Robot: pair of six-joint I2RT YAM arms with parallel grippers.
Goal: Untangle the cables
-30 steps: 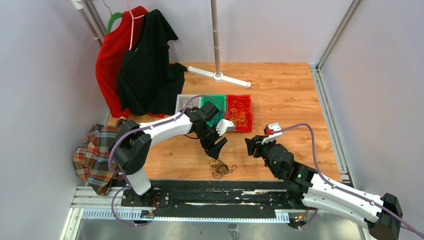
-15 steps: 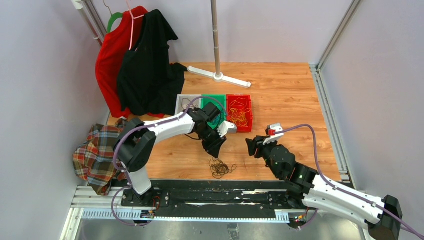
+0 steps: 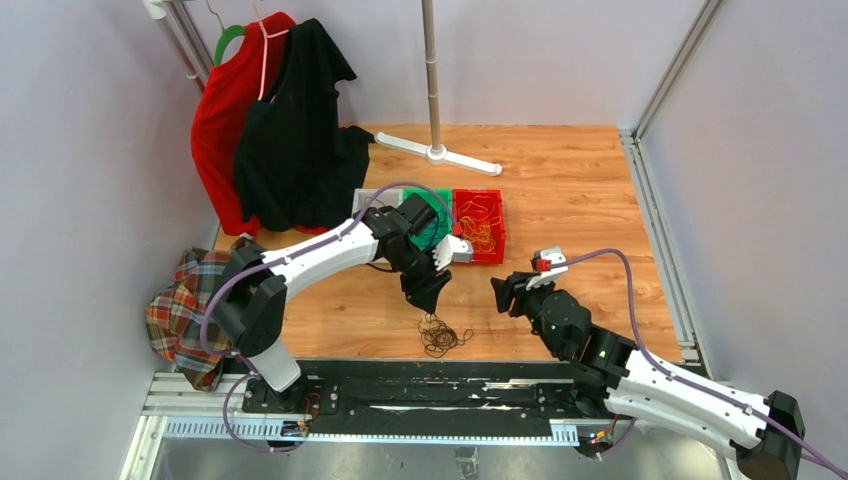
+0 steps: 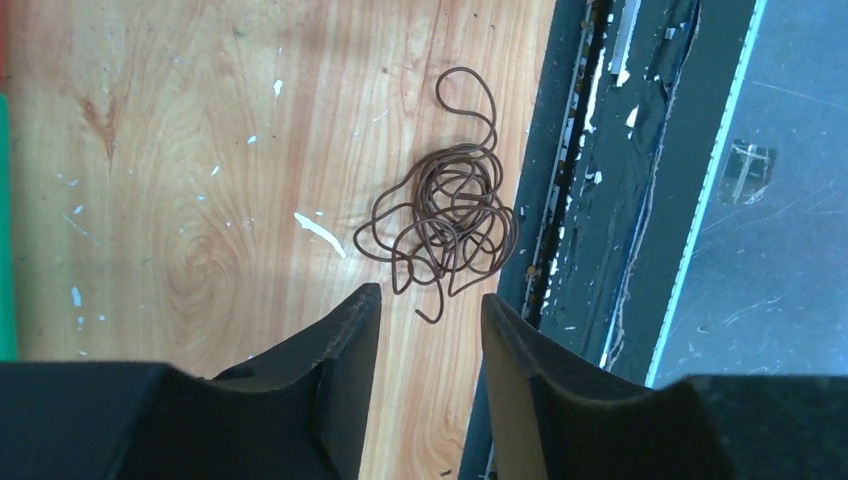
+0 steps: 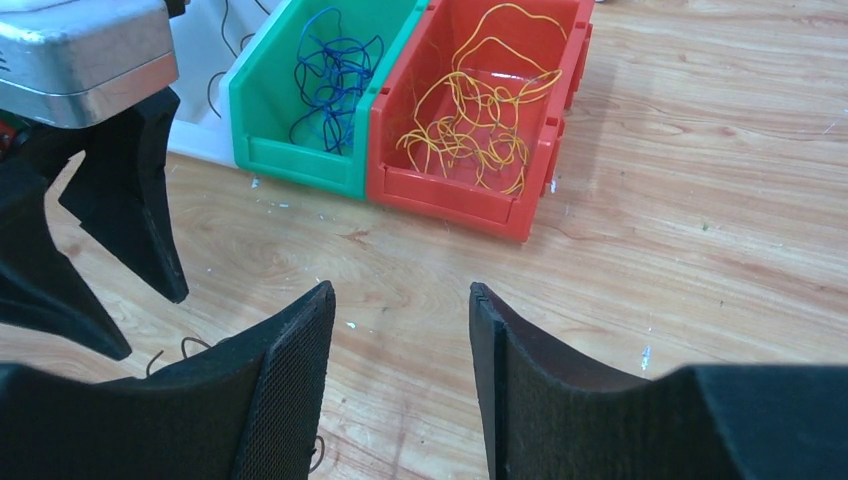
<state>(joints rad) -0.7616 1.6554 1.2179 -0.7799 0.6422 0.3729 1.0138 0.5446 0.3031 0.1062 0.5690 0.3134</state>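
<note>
The left jaws and right jaws are released, holding nothing. The left arm [image 3: 320, 255] reaches forward, jaws pointed down. The dark cable tangle [image 3: 440, 335] lies on the desk [image 3: 580, 190] at their 6 o'clock, and the right jaws sit at 3 o'clock.

This looks like a robot lab. A left arm [image 3: 320, 255] and a right arm [image 3: 650, 380] are bolted to a metal rail [image 3: 190, 405] at the near edge of a wooden table [image 3: 580, 190]. Plain pale walls [image 3: 90, 150] and metal posts [image 3: 672, 70] box it in (like a little test booth). Plastic bins [image 5: 450, 205] sit in the middle, and shirts [image 3: 290, 140] hang far left.
</note>
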